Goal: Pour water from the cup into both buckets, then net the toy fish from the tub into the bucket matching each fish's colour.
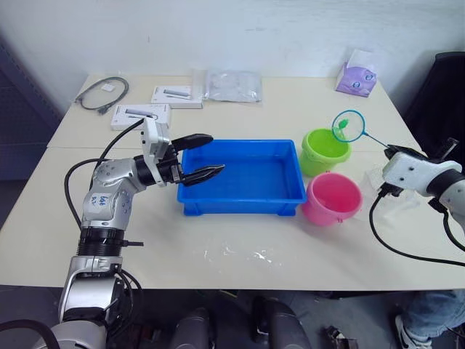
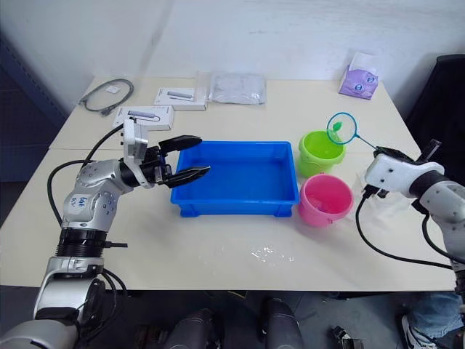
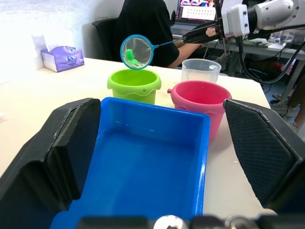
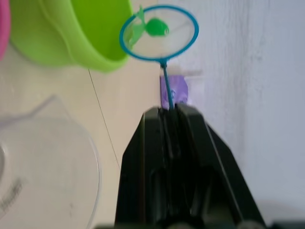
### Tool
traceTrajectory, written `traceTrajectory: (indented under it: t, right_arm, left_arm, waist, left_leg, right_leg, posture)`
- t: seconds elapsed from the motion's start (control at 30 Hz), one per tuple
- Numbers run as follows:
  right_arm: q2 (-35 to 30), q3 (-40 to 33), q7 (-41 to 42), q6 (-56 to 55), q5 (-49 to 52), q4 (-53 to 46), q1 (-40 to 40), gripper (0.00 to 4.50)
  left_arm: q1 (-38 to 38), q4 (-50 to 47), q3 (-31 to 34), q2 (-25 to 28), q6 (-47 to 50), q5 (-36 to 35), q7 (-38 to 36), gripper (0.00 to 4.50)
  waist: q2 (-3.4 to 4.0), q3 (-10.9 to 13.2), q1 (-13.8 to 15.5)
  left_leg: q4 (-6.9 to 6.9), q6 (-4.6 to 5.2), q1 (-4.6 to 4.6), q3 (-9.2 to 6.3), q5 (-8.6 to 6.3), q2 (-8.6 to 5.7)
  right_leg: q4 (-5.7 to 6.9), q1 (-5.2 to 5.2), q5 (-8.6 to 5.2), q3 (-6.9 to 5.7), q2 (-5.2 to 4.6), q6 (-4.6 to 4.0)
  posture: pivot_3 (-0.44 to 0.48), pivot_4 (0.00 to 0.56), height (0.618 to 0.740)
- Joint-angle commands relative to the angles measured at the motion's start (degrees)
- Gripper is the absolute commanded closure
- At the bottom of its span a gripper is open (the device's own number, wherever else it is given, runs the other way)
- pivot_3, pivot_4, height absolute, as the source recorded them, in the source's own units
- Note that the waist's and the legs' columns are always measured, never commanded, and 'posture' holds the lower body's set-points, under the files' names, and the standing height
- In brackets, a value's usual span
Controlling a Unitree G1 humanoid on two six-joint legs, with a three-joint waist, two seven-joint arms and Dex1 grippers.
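The right gripper (image 4: 167,112) pinches the net (image 1: 348,126) — a green fish (image 4: 156,27) inside — above the green bucket (image 1: 325,150); the left gripper (image 1: 206,156) gapes over the tub (image 1: 243,200).

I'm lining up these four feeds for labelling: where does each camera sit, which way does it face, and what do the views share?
Left eye and right eye views: on the head, looking forward and down over the table; both arms show.
Left wrist view: along the open left gripper, facing the blue tub and both buckets.
Right wrist view: along the right gripper, shut on the net.
Shared: the net with a green fish over the lime green bucket.
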Motion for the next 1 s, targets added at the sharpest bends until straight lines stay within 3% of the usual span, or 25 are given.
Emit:
traceTrajectory:
  t: [0.03, 0.3, 0.63, 1.0]
  right_arm:
    - [-2.35, 0.51, -6.68, -4.34, -6.01, 0.87, 0.39, 4.50]
    - [-4.74, 4.69, -12.83, -7.33, -16.07, 1.32, -2.15, 4.50]
    - [-6.86, 4.72, -20.07, -10.84, -18.32, 3.49, -2.77, 4.50]
    - [-7.07, 6.13, -17.33, -13.85, -16.06, 4.92, -4.44, 4.50]
  left_arm:
    - [-0.82, -0.20, -0.46, -0.51, -1.46, 0.36, 0.07, 0.08]
    - [-1.66, 2.40, -1.16, -2.16, -4.21, 0.75, -0.70, 0.08]
    - [-1.69, 3.61, -1.38, -2.59, -5.78, 0.79, -1.02, 0.08]
    - [-1.56, 4.09, -1.21, -2.75, -6.64, 1.04, -1.38, 0.08]
  waist:
    - [0.00, 0.00, 0.00]
    - [0.01, 0.00, -0.07]
    - [0.01, 0.00, 0.02]
    - [0.01, 0.00, -0.07]
  left_leg:
    - [0.00, -0.02, 0.01, 0.00, 0.01, 0.00]
    - [0.00, -0.07, 0.03, 0.01, 0.04, 0.02]
    - [0.00, -0.06, 0.01, 0.00, 0.06, 0.00]
    - [-0.01, -0.08, 0.02, 0.00, 0.07, 0.03]
  right_leg:
    - [0.01, 0.00, 0.00, 0.00, 0.02, 0.00]
    - [0.01, 0.01, 0.00, 0.04, 0.05, 0.00]
    - [0.01, 0.02, 0.00, 0.02, 0.07, 0.00]
    - [0.01, 0.02, 0.00, 0.03, 0.09, 0.00]
  posture:
    - [0.000, 0.150, 0.740]
    - [0.000, 0.150, 0.740]
    - [0.000, 0.150, 0.740]
    - [0.000, 0.150, 0.740]
